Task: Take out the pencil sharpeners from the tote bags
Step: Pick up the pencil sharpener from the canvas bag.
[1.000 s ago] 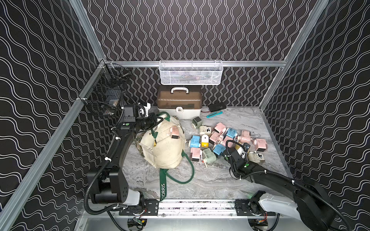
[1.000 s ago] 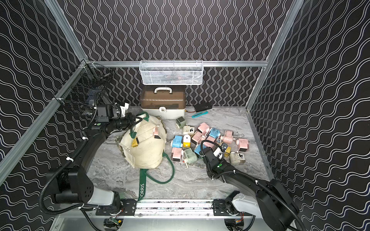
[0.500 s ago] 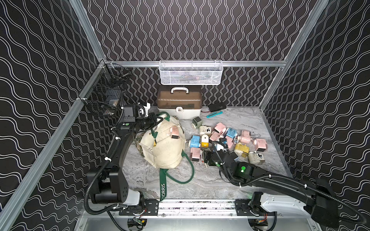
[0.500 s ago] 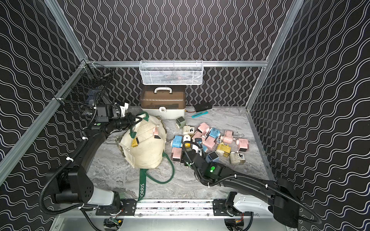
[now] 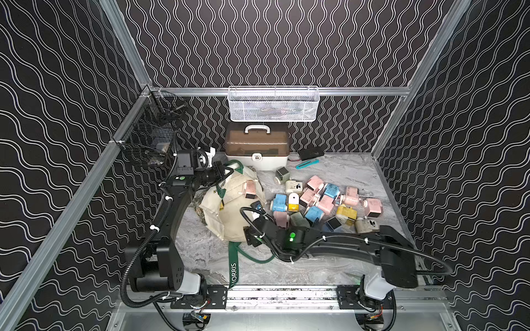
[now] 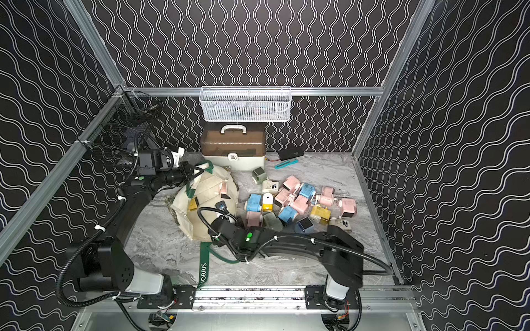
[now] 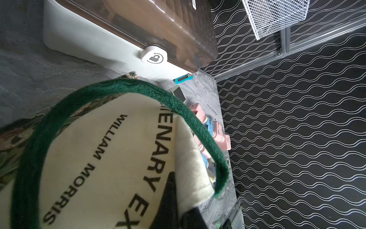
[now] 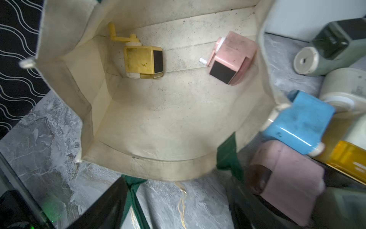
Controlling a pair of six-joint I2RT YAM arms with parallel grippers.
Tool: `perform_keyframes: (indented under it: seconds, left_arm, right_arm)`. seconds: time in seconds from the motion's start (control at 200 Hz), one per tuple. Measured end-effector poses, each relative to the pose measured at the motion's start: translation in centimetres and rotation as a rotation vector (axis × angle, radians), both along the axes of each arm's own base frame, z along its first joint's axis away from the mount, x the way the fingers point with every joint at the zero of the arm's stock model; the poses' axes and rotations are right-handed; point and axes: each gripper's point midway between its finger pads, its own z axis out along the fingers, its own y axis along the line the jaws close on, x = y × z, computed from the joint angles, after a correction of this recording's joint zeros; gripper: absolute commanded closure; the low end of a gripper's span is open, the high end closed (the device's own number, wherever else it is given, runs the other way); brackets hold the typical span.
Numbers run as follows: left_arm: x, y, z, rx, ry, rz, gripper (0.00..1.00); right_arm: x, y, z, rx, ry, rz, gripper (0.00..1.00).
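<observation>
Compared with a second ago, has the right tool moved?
Yes. The right tool has swung off the pencil sharpeners across to the tote bag, now directly in front of the fixed case.

The bag [image 5: 226,226] lies left of centre. Two sharpeners [image 8: 144,63] lie in it; the other sharpeners [image 5: 324,200] are heaped just right of it. The case [image 5: 256,143] stands behind the bag, under the basket [image 5: 272,109].
</observation>
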Motion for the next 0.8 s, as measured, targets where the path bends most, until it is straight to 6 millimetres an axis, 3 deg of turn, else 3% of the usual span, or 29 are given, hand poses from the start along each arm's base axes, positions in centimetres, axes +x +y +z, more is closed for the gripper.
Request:
perform_keyframes:
  seconds: [0.12,0.23,0.375,0.495,0.635,0.801]
  left_arm:
    - [0.0,0.0,0.0,0.0,0.0,0.0,1.0]
    - [0.0,0.0,0.0,-0.001,-0.001,-0.002,1.0]
    - [-0.1,0.0,0.0,-0.002,-0.001,-0.002,1.0]
    - [-0.1,-0.1,0.0,-0.002,-0.001,-0.003,1.0]
    - [-0.1,0.0,0.0,-0.002,-0.001,-0.002,1.0]
    - [-0.1,-0.1,0.0,-0.002,0.0,-0.003,1.0]
  right_arm:
    - [1.3,2.4,-1.9,-0.034,-0.002,-0.004,0.26]
    - [4.3,3.6,-2.9,-0.037,-0.013,-0.061,0.28]
    - [9.2,2.7,-6.2,-0.055,0.002,-0.179,0.25]
    - [12.8,2.1,-7.9,-0.054,0.004,-0.271,0.17]
    - [15.1,2.0,-8.9,-0.058,-0.022,-0.338,0.08]
    - [17.1,1.8,-10.3,-0.038,-0.035,-0.401,0.04]
